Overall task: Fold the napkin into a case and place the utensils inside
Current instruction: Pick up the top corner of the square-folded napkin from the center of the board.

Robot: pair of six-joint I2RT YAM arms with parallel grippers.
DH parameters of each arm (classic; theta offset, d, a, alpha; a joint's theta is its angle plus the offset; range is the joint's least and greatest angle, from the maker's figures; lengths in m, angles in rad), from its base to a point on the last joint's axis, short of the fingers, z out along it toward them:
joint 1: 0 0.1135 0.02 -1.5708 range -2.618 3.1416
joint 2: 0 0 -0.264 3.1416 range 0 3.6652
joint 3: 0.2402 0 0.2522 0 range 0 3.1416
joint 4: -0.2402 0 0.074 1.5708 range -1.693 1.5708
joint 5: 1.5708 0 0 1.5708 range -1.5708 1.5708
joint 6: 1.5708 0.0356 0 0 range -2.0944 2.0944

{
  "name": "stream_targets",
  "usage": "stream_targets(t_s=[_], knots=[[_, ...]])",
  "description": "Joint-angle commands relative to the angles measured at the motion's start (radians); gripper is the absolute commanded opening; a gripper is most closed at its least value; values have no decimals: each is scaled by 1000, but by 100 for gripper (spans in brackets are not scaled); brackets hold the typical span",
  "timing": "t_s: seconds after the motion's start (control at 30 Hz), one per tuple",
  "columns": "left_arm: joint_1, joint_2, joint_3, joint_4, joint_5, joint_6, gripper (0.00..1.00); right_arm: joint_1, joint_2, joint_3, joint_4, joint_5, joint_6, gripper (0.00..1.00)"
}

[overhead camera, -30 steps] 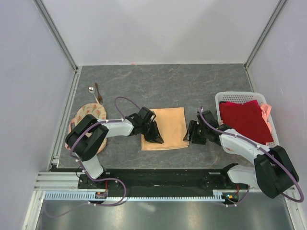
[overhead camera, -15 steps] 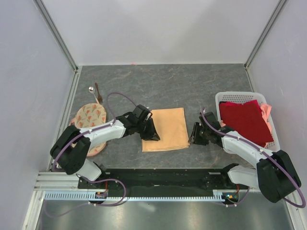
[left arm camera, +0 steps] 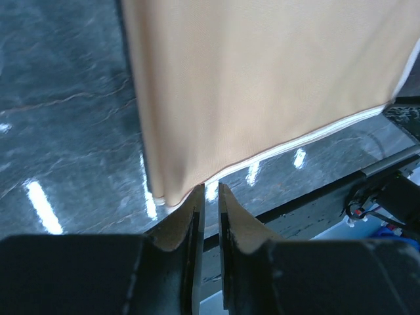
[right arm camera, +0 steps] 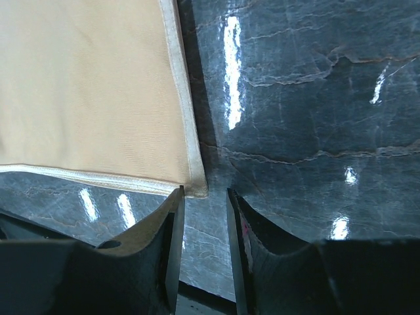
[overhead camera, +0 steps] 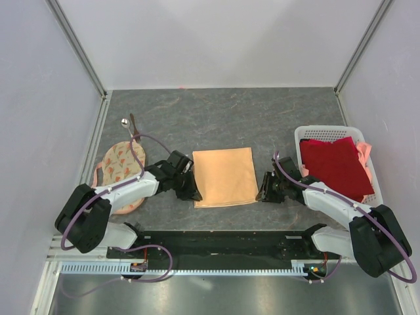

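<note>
You're on the folding step, with no case made yet. Both arms run low and flat out from the near edge, elbows flared wide and forearms angling inward toward the cloth. Your left gripper (left arm camera: 209,190) has its jaws only a slit apart. Its tips sit right at the near left corner of the napkin (overhead camera: 224,176), but I see no cloth between them, so nothing is gripped. Your right gripper (right arm camera: 205,193) is released and wider, with bare table (right arm camera: 295,131) showing in the gap. The near right corner lies just beside one fingertip.

The napkin lies flat in mid-table between the two grippers, pale hem toward you. Next, I'd say, each finger needs to slide under its corner and pinch. Then both should lift evenly (thin cloth on a slick top will want to skate away).

Farther right, the white basket (overhead camera: 328,133) holds a dark red cloth (overhead camera: 338,164). At far left, beyond the round cream cloth (overhead camera: 118,161), the spoon (overhead camera: 125,122) and the brown stick (overhead camera: 133,125) wait well apart from the napkin.
</note>
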Motion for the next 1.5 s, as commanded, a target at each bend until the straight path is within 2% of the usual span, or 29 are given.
stream_targets(t_s=[0.0,0.6,0.77,1.13,1.47], knots=[[8,-49,-34,-19,-19,43,20,-4,-13,-9,38,-27,11,39],[28,-78,-62,-53,-43,60,20,-4,-13,5,41,-24,3,39],[34,-72,-62,-53,-49,64,26,-6,-16,3,41,-23,3,39],[45,-40,-105,15,-10,51,30,-6,-8,18,55,-24,-9,38],[48,-25,-134,22,-12,46,25,-7,-28,17,50,-23,-17,37]])
